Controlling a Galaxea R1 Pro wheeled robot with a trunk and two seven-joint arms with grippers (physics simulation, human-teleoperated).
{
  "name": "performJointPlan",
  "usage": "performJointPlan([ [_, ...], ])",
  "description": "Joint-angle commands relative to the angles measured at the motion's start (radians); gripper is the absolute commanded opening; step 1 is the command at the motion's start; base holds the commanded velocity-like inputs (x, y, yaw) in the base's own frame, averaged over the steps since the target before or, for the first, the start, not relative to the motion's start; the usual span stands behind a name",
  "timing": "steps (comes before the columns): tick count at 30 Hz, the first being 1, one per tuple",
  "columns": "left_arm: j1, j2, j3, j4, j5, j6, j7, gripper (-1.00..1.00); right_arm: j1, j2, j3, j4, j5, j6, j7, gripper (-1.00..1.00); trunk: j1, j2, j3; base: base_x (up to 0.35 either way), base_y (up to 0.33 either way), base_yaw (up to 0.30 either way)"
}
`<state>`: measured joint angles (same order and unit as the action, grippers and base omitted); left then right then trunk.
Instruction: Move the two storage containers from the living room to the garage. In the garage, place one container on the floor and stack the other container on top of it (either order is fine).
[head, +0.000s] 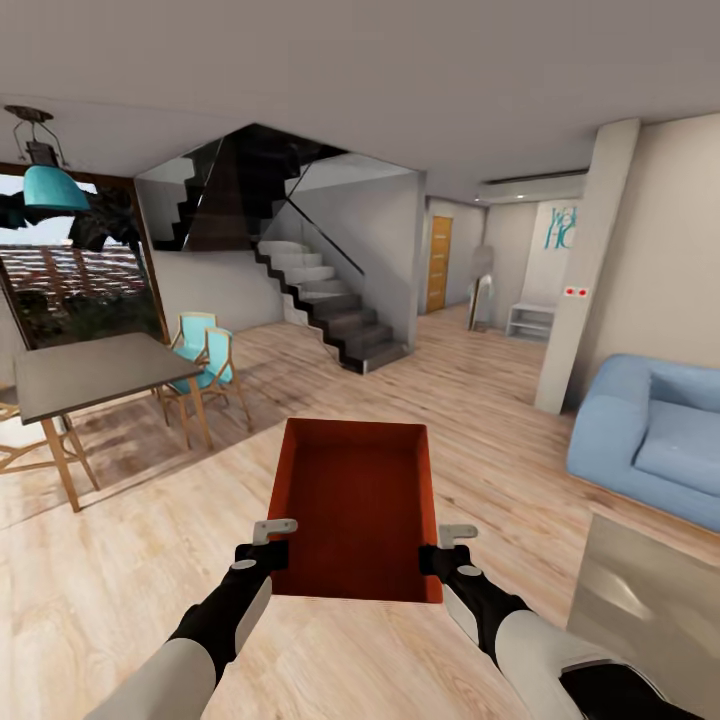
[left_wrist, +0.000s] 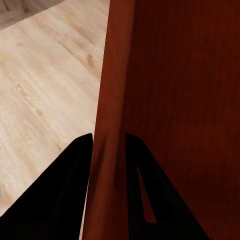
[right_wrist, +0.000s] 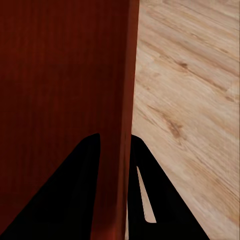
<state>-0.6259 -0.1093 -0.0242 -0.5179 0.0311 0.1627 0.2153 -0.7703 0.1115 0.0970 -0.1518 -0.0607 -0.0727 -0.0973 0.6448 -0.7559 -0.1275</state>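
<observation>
Storage container (head: 358, 508) held level above wood-plank floor (head: 130, 590): left claw (head: 268, 548) clamped on its 9 o'clock wall, right claw (head: 440, 552) clamped at 3 o'clock.

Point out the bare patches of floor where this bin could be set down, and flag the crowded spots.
Open wood-plank floor lies ahead of the storage container, bordered by the staircase, the white pillar and the blue sofa. More bare planks lie between the bin and the dining table. It is crowded by the table with its teal chairs, and by the grey surface beside the sofa.
</observation>
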Motion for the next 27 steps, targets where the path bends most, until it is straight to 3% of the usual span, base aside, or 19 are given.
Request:
performJointPlan([
  [1,0.000,-0.001,0.006,0.001,-0.002,0.008,0.041,-1.00,-0.001,0.001,-0.013,-0.002,0.002,-0.047,-0.078,-1.00,0.001,-0.001,-0.002,0.306,0.195,0.000],
  [19,0.000,-0.001,0.006,-0.001,-0.002,0.008,0.041,-1.00,-0.001,0.000,-0.013,-0.002,0.003,-0.047,-0.078,-1.00,0.001,-0.001,-0.002,0.305,0.195,-0.005],
  [27,0.000,-0.001,0.006,0.000,-0.002,0.008,0.041,-1.00,-0.001,0.001,-0.013,-0.002,-0.004,-0.047,-0.078,-1.00,0.001,-0.001,-0.002,0.308,0.163,-0.258],
])
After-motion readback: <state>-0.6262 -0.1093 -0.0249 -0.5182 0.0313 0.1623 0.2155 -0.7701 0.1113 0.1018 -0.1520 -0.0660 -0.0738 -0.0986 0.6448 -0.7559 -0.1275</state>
